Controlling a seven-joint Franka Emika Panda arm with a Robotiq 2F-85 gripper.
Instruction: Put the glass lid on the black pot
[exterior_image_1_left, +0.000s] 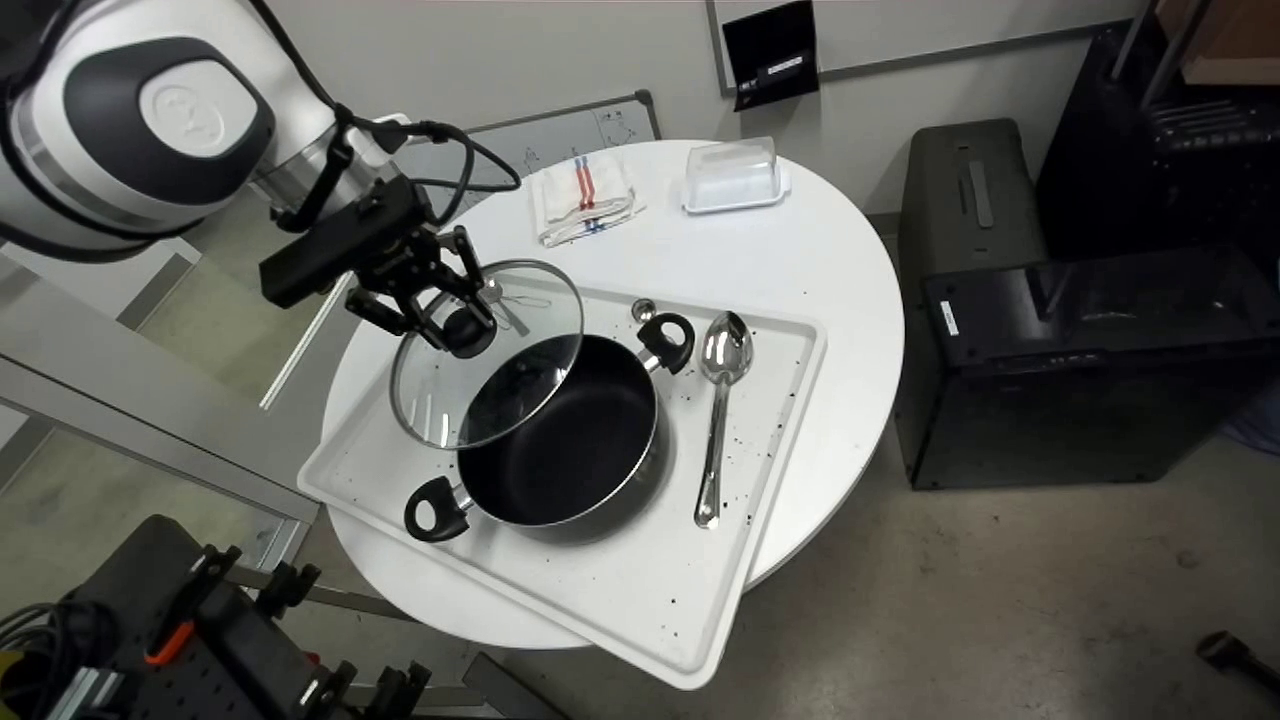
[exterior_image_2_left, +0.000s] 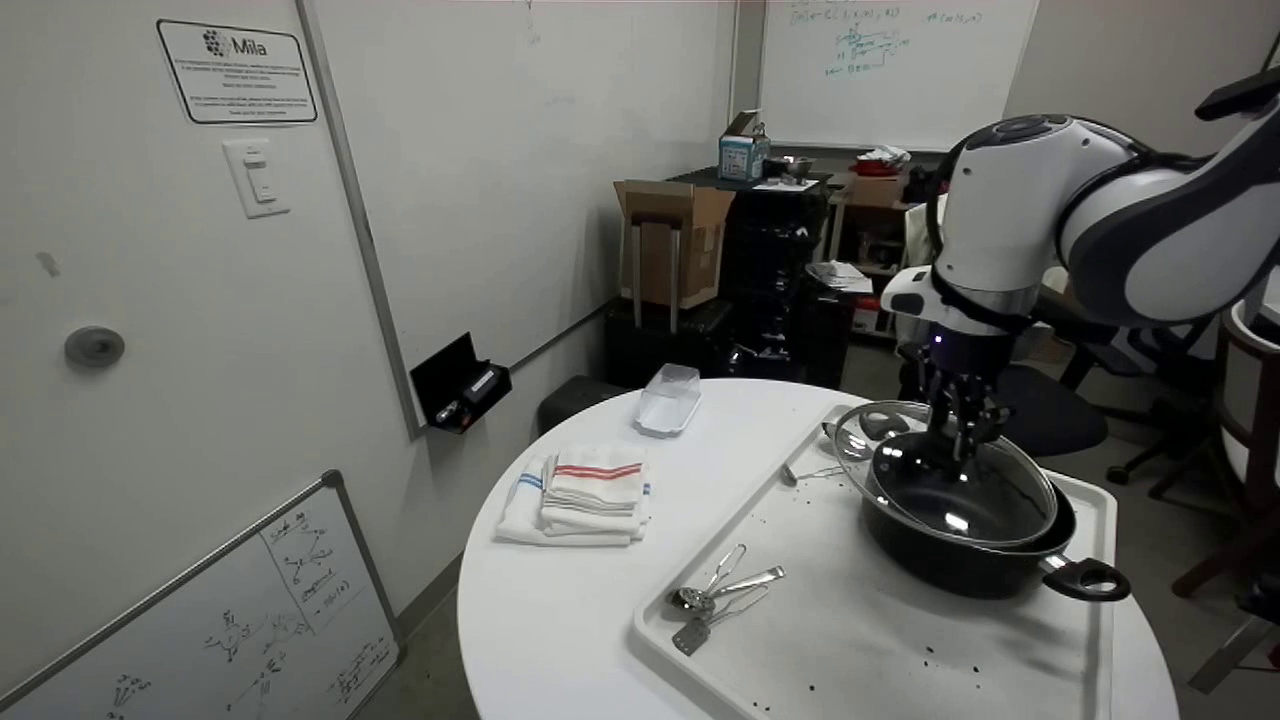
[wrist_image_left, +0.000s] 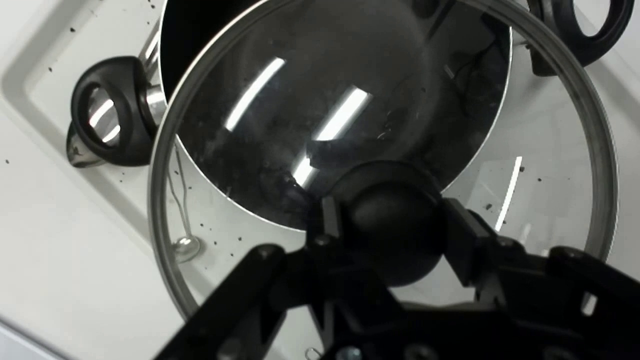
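Note:
The glass lid (exterior_image_1_left: 545, 315) is a clear disc with a thin metal rim and a dark knob. My gripper (exterior_image_1_left: 460, 322) is shut on that knob, one finger on each side, as the wrist view shows (wrist_image_left: 390, 220). The lid hangs above the tray and looks tilted in an exterior view (exterior_image_2_left: 960, 515). The black pot (exterior_image_1_left: 600, 430) stands on the tray with its two looped handles out to the sides. The lid overlaps part of the pot's opening but is off-centre. In the wrist view a strip of the pot's dark interior (wrist_image_left: 195, 30) shows outside the lid's rim.
The white tray (exterior_image_1_left: 640, 610) lies on a round white table (exterior_image_1_left: 855, 290). A large metal spoon (exterior_image_1_left: 714, 440) lies beside the pot. Small utensils (exterior_image_2_left: 705, 605) lie near the tray's edge. Folded towels (exterior_image_1_left: 585, 195) and a clear-lidded container (exterior_image_1_left: 735, 178) stand behind the tray.

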